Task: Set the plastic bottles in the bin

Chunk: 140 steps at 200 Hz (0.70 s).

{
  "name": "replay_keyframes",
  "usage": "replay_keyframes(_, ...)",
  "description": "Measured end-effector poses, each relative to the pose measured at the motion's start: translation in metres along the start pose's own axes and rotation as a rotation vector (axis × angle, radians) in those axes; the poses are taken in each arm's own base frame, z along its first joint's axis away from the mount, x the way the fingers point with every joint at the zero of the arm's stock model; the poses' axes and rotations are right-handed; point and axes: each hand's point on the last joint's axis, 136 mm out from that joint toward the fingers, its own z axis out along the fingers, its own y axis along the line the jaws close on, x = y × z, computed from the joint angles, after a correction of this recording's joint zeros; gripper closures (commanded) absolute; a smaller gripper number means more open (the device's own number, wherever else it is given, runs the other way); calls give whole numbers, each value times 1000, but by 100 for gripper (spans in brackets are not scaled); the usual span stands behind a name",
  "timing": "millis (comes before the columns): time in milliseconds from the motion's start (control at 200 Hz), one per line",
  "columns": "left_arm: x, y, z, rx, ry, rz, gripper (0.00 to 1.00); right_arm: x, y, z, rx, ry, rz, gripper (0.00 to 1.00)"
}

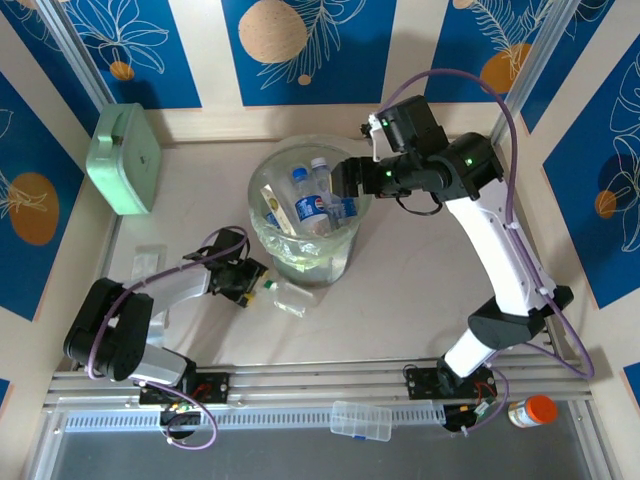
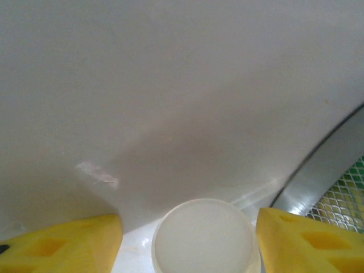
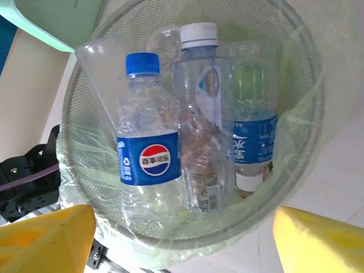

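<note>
Under my right jaws, spread wide and empty: bin (image 3: 318, 85) holding bottles (image 3: 199, 114). Blue-capped one (image 3: 148, 153) reads 百事可乐, Pepsi globe; upside-down blue label (image 3: 255, 139) beside it, print illegible. Left jaws parted round a white cap (image 2: 205, 239), bottle (image 1: 292, 297) lying on bench (image 1: 420, 290) beside bin; body cut off.

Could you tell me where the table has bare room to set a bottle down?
Free: the table between the bin and the right arm, and the far strip behind the bin, toward the green case. Crowded: left of the bin, where the left hand straddles the cap of a lying bottle.
</note>
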Motion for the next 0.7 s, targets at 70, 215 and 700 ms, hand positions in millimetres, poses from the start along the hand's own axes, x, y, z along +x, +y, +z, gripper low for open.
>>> replay_keyframes(70,0,3,0,-12,-1,-2,49,4,-6,1,5,5,11,20)
replay_keyframes(215,0,6,0,-20,-3,-4,54,11,-16,0,5,9,38,22)
replay_keyframes(700,2,-15,-12,105,-31,-13,13,21,-20,-4,-26,8,73,23)
